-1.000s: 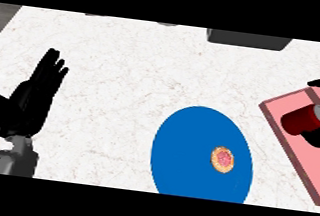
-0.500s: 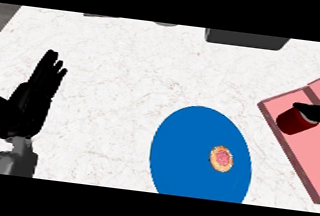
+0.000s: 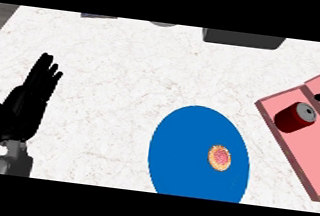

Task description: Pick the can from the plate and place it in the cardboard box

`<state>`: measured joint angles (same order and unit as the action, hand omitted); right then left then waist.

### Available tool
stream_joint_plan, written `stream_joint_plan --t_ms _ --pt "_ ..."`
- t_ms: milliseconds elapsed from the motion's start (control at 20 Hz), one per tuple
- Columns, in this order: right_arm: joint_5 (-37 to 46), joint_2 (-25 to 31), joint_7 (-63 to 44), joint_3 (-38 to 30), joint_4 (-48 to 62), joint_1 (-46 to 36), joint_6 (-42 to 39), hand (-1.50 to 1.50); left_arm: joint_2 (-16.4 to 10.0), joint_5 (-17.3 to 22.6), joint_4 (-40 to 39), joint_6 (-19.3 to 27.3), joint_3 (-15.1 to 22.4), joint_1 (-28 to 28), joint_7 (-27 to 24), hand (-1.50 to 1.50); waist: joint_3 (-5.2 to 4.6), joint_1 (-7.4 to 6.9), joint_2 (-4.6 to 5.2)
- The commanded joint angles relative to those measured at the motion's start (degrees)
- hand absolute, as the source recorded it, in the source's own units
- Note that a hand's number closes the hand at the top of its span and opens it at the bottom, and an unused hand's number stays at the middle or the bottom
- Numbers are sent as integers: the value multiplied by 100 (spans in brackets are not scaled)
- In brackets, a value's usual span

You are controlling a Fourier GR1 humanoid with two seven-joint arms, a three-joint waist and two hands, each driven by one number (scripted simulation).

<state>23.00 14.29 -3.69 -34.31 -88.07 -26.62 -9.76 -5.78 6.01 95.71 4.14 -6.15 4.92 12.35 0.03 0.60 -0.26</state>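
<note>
Left hand [image 3: 28, 100] spread; can [image 3: 296, 117] lies sideways in box [image 3: 315, 152], top facing upper right.

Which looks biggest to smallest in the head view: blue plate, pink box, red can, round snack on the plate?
1. Blue plate and pink box: about alike, both cut by the view's edge, so unranked.
2. Red can.
3. Round snack.

Can [image 3: 296, 116]: in the box, at 2 o'clock from the plate.
Box [image 3: 318, 149]: at the counter's [image 3: 138, 67] 3 o'clock edge (partly out of view).
Plate [image 3: 183, 155]: at 5 o'clock, a round snack [image 3: 220, 158] on it.
</note>
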Motion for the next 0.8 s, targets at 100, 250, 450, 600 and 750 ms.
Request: stream_joint_plan --t_ms 100,250,450,600,750 --pt "-1418 289 -195 -895 -54 165 -378 -150 -78 30 1 -15 -61 99 128 0 -2 -19 14" --pt "-1811 499 143 -1214 -106 762 -576 -150 -133 45 -244 33 -171 451 160 0 -2 1 20" --pt "-2005 689 687 -1304 557 779 -260 -150 -1 30 89 -18 0 57 86 0 -1 -67 26" --pt "-2383 1261 737 -1414 877 895 -575 -150 116 -187 -36 127 126 60 -30 0 -2 -61 26" --pt "-2583 1474 1193 -1682 1225 1324 -888 -150 72 -61 -13 -77 101 -94 -177 0 -1 -58 25"
